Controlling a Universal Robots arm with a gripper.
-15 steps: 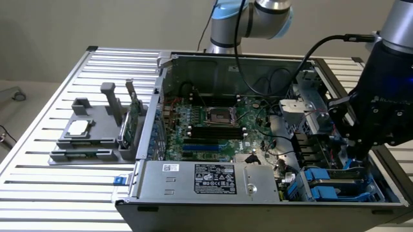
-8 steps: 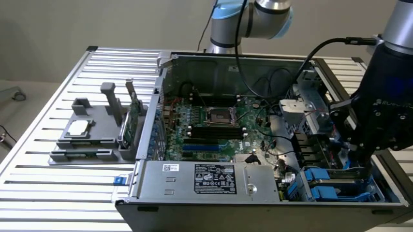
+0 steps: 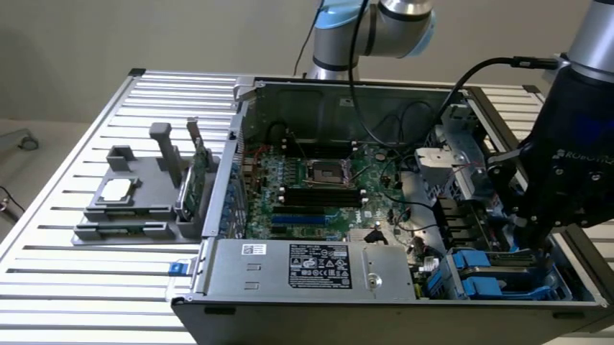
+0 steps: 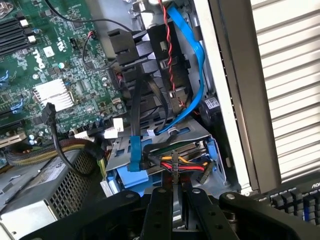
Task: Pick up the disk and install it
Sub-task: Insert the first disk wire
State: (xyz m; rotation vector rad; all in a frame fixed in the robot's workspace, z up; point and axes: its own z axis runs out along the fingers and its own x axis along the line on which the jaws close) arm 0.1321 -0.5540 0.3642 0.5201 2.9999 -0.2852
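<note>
1. One arm hangs its pincer (image 4: 177, 196) low over the drive cage (image 4: 165, 142), in the corner of the computer case (image 3: 307, 108) at the exterior view's lower right; the placing suits work on the bays, and the pincer is nearly together, but whether it is clamped on something cannot be told
2. The disk (image 3: 477, 264) is judged to sit in that cage just beneath the pincer, where blue carrier plastic shows; its silver face and label are hidden, so how fully it is seated cannot be told
3. A blue data cable (image 4: 196, 60) and a red, yellow and black power lead (image 4: 176, 163) run to the cage, probably routed along the side wall to keep the bays reachable
4. The case lies open on the slatted bench (image 3: 77, 302), so the motherboard (image 3: 317, 180) and bays face up toward the arm
5. A grey stand (image 3: 129, 212) at the exterior view's left holds the green circuit card (image 3: 200, 180) upright and the small square chip (image 3: 117, 188) flat, well apart from the pincer, each in its own seat for an easy grasp
6. The pincer's body reads "ROBOTI", cut off at the edge; the power supply (image 3: 259, 277) carries a black label whose print is too small to read
</note>
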